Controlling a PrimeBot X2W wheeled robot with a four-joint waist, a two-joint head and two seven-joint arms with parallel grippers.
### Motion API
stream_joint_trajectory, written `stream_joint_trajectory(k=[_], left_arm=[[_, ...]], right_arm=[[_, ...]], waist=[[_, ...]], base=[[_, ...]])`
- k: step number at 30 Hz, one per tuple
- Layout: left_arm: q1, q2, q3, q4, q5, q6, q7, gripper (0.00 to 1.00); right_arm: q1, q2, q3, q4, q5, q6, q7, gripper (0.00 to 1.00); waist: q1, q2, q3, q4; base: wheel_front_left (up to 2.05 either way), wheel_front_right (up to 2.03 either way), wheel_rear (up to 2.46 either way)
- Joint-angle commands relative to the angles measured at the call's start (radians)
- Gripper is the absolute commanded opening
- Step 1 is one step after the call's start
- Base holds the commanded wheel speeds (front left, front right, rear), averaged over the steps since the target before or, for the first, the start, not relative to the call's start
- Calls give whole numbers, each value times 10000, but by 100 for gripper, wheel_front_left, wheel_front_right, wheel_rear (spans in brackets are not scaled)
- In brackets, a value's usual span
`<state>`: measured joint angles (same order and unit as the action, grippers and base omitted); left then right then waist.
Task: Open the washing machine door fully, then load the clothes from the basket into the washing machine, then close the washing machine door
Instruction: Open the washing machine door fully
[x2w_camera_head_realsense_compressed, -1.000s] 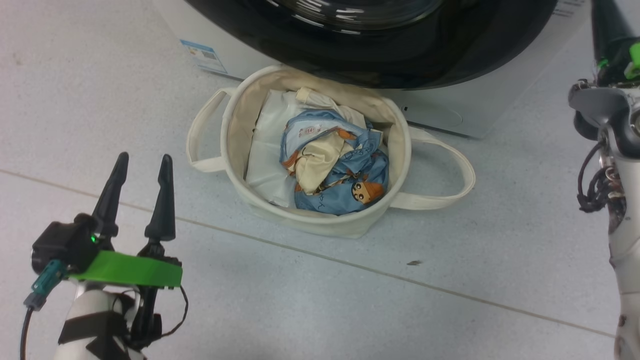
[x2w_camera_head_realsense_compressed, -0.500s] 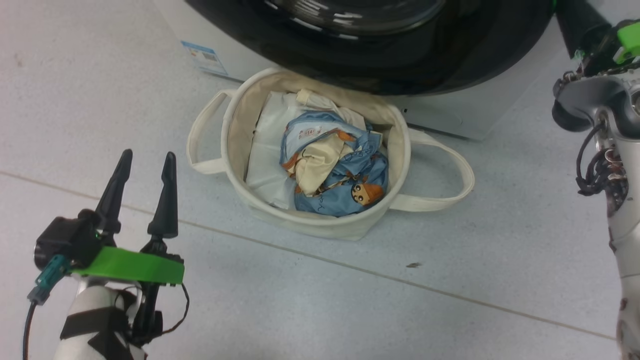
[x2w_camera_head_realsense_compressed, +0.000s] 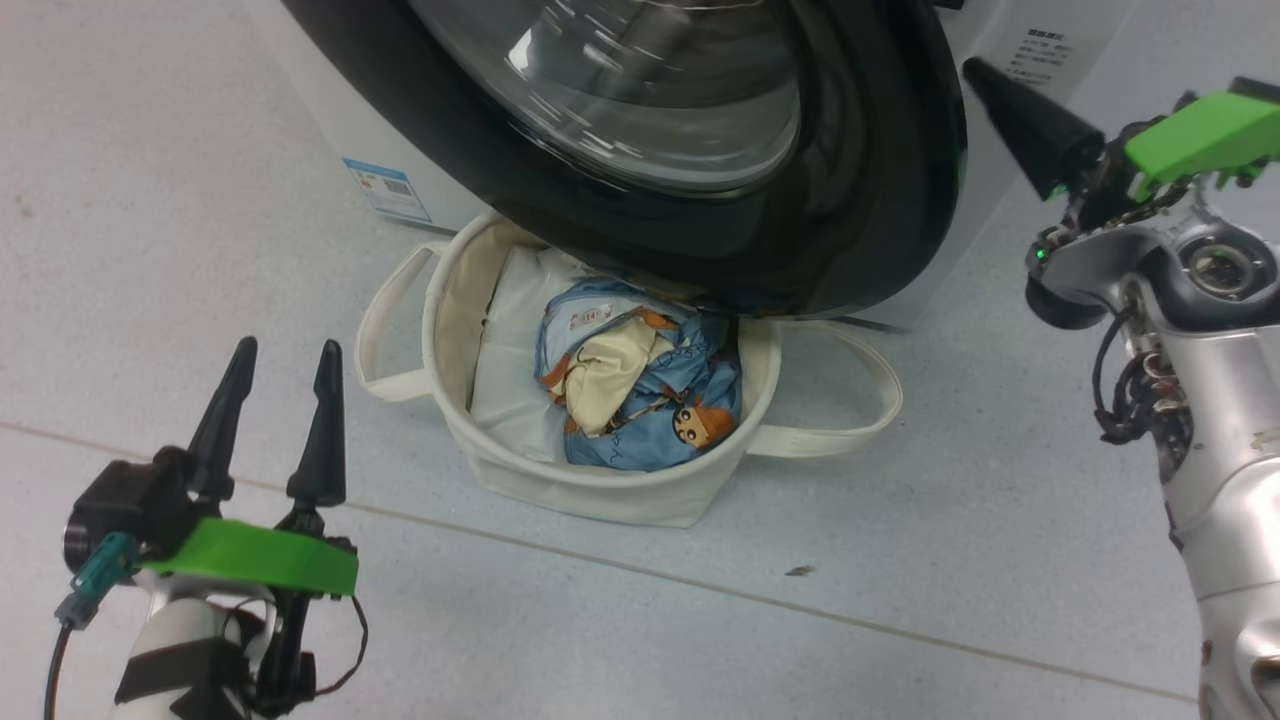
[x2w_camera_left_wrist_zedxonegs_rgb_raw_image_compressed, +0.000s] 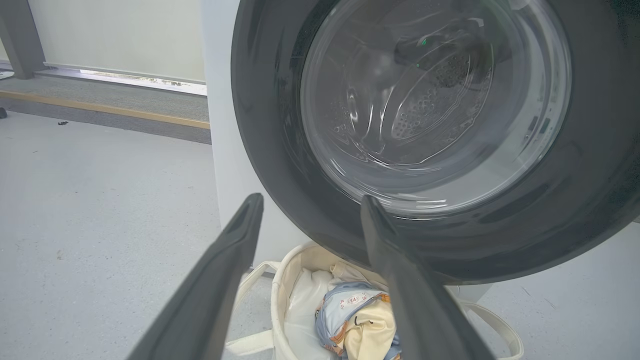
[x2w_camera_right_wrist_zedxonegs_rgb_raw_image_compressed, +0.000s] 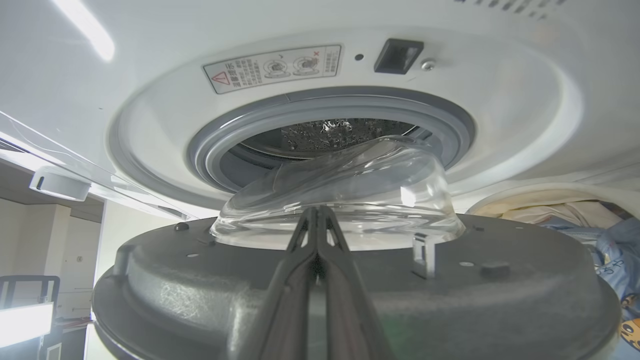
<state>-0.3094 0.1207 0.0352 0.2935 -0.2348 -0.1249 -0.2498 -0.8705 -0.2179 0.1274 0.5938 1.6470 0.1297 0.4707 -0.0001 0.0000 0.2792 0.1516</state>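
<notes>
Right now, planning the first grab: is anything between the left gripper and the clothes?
Partly: the washing machine door overhangs the far side of the basket above the clothes; toward the left gripper nothing visible blocks.

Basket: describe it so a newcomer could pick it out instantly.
Find the white washing machine with its black-rimmed washing machine door swung open. On the floor just under that door sits the basket. It is a round cream fabric tub with two loop handles, holding blue bear-print clothes.
</notes>
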Motion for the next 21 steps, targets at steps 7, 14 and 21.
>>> stream_joint_trajectory(k=[7, 14, 21], left_arm=[[66, 332, 364, -137, 15, -57, -120, 100], [481, 440, 615, 102, 35, -57, -120, 100], [879, 418, 776, 142, 102, -57, -120, 100]], right_arm=[[-30, 88, 286, -190, -190, 10, 355, 0], [126, 442, 1278, 671, -777, 10, 973, 0], [591, 637, 1856, 623, -980, 10, 1515, 0]], waist=[[1, 0, -316, 74], [1, 0, -919, -93], [1, 0, -1589, -26]], base=[[0, 0, 0], [0, 0, 0], [0, 0, 0]])
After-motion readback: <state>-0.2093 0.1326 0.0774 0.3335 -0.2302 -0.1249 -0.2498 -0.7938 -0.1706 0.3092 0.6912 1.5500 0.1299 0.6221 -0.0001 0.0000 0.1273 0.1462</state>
